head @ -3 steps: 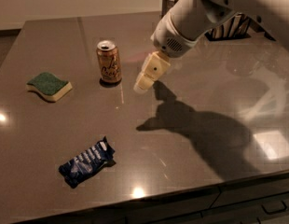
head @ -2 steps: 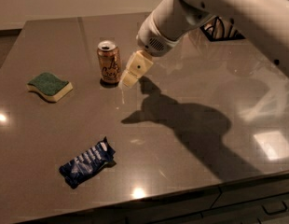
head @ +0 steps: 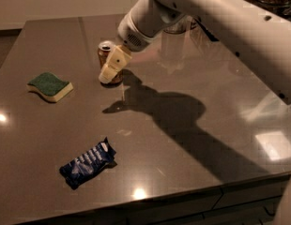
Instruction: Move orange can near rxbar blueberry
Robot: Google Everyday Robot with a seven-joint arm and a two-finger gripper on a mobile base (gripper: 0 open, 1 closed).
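The orange can point(head: 103, 55) stands upright at the far left-centre of the dark table point(head: 216, 102), its silver top showing. The gripper point(head: 109, 69) is down at the can, a cream-coloured part lying across the can's front and right side (whether it is open or clamped on the can cannot be told from this angle). The white arm point(head: 206, 13) reaches in from the upper right and casts a broad shadow across the table. The rxbar blueberry point(head: 87, 162) lies flat near the front edge, well apart from the can. A green-and-yellow sponge point(head: 49, 86) sits to the can's left.
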